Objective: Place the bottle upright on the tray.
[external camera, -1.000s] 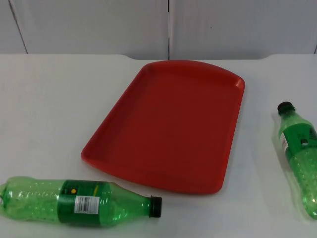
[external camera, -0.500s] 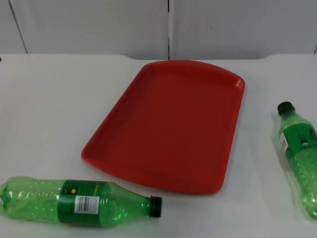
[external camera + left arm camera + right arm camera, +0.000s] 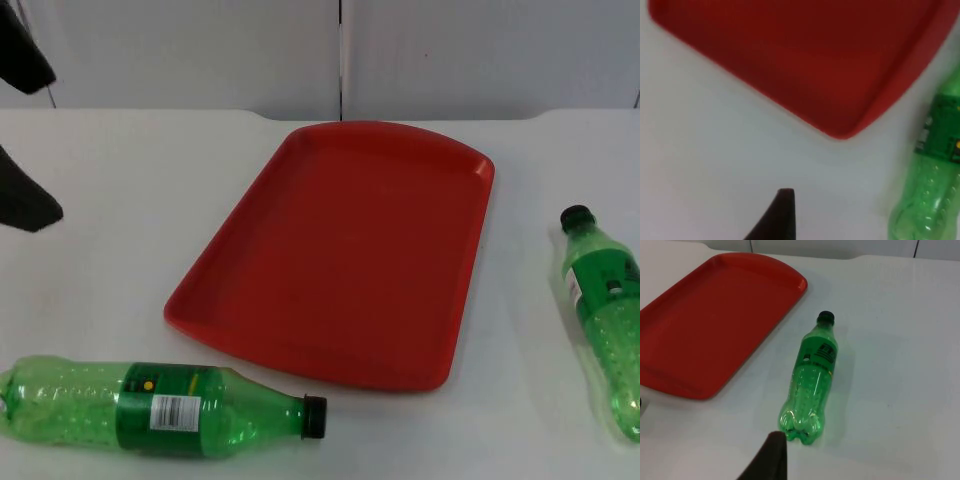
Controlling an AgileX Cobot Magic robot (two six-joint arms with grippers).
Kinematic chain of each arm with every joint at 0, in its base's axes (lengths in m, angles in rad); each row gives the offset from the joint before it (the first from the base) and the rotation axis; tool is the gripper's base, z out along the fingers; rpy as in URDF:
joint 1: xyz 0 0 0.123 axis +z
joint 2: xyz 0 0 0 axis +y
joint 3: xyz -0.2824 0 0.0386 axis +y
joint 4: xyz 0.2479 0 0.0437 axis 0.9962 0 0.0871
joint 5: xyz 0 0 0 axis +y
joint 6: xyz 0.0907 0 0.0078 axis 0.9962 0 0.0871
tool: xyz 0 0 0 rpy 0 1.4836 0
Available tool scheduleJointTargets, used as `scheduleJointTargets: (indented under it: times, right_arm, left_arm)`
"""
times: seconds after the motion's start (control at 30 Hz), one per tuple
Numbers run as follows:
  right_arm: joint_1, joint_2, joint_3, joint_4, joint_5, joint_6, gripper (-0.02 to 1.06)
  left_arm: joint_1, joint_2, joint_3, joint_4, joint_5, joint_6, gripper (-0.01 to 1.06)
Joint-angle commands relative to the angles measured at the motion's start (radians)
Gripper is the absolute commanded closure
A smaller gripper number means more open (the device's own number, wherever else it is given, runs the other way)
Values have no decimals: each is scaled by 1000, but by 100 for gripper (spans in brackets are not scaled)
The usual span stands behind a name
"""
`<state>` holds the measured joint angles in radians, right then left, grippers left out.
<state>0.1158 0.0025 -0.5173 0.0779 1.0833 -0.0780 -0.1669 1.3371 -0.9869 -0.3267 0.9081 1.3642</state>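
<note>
A red tray [image 3: 300,362] lies empty in the middle of the table. One green bottle [image 3: 160,410] with a black cap lies on its side in front of the tray's left corner, cap pointing right. A second green bottle [image 3: 605,310] lies on its side at the right edge, cap pointing away. My left gripper [image 3: 45,145] hangs open at the far left, well behind the first bottle and holding nothing; its wrist view has the tray's corner [image 3: 840,131] and that bottle [image 3: 932,170]. My right gripper [image 3: 771,457] is high up in front of the base of the second bottle [image 3: 812,377].
The white table runs back to a grey partition wall [image 3: 340,50]. Bare table lies between the tray [image 3: 690,390] and each bottle.
My left gripper has come into the top view at the left edge. Both bottles and the tray lie where they were.
</note>
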Motion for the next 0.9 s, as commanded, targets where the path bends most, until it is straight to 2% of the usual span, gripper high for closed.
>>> scheduleJointTargets:
  times: [0.0, 0.1, 0.43, 0.57, 0.67, 0.87]
  right_arm:
    - [-3, -3, 0, 2, -6, 0, -1]
    - [-3, -3, 0, 2, -6, 0, -1]
    - [-3, -3, 0, 2, -6, 0, -1]
    - [-3, -3, 0, 2, -6, 0, -1]
    - [-3, -3, 0, 2, -6, 0, -1]
    - [-3, -3, 0, 2, -6, 0, -1]
  left_arm:
    - [-56, 18, 5, 86, 22, -27, 0]
    - [-126, 50, 5, 171, 29, -60, 0]
    - [-271, 139, 5, 269, 47, -114, 0]
    - [-290, 183, 5, 279, 45, -136, 0]
    - [-293, 219, 5, 279, 20, -201, 0]
    - [-301, 261, 7, 259, 10, -217, 0]
